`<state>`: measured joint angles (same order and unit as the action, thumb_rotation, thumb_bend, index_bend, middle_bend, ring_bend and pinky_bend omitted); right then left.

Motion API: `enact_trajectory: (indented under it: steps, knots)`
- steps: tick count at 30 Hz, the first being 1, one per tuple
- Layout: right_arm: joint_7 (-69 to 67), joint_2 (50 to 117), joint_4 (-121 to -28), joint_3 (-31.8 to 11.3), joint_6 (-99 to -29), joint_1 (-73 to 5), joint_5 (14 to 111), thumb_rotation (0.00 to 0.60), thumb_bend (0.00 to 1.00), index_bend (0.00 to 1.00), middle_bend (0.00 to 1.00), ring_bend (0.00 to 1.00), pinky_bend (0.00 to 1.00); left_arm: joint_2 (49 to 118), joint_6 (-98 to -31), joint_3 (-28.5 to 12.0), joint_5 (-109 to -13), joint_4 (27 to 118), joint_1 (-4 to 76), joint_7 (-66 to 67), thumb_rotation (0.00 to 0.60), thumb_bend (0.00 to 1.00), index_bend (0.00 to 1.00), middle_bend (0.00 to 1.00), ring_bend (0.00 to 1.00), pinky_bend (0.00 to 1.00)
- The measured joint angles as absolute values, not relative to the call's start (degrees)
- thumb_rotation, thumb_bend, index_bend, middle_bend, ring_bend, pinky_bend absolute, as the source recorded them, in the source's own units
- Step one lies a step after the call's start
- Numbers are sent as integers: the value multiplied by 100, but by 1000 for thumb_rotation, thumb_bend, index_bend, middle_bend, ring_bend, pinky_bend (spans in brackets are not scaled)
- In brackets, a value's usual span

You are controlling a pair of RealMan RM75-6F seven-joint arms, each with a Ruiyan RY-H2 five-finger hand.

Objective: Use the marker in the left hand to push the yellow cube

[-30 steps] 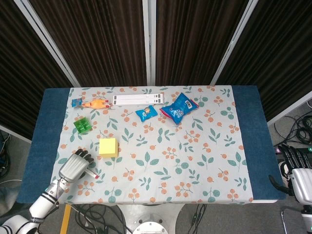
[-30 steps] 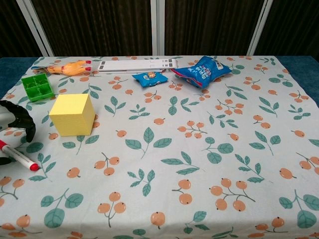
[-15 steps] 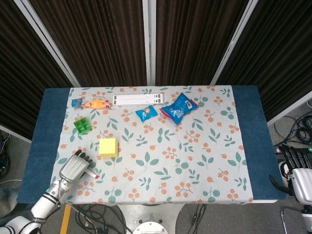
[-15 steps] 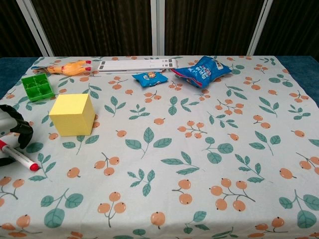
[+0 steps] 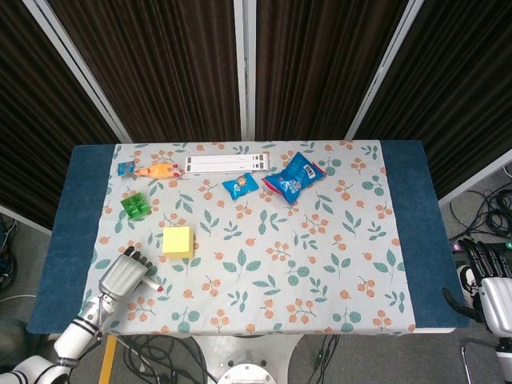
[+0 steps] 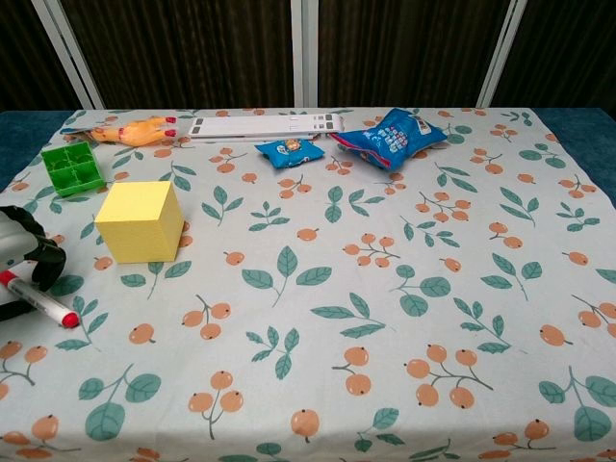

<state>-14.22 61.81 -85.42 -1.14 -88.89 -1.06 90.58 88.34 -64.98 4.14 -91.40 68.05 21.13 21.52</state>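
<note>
A yellow cube (image 5: 178, 241) (image 6: 141, 221) sits on the floral cloth at the left side of the table. My left hand (image 5: 122, 274) (image 6: 21, 261) is below and to the left of it, holding a white marker (image 6: 38, 300) with a red cap; the red tip (image 5: 159, 288) points right, short of the cube and not touching it. My right hand (image 5: 490, 284) hangs off the table's right edge in the head view, fingers spread, holding nothing.
A green block (image 5: 134, 207) (image 6: 72, 168) lies behind the cube. Along the back lie a rubber chicken toy (image 5: 157, 170), a white flat bar (image 5: 226, 163), a small blue snack packet (image 5: 239, 186) and a larger blue bag (image 5: 294, 177).
My left hand with the marker has drifted slightly down and back toward the table's front edge. The cube has not moved.
</note>
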Motion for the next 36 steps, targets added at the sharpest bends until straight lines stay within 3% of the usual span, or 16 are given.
enact_trajectory:
  steps: [18,36]
  knots:
    - [-1427,6182,-8550,-112,-8857,-109,9048,547,200,0,74,0,0,8892,-6388,414,-8956,6750,2135,2185,600,339,634,645,434,306]
    - [-1418,6180,-8560,-118,-8844,-111,9034,546,199,0,80,0,0,8883,-6533,326,-8917,6542,2167,1527,600,339,709,717,532,572]
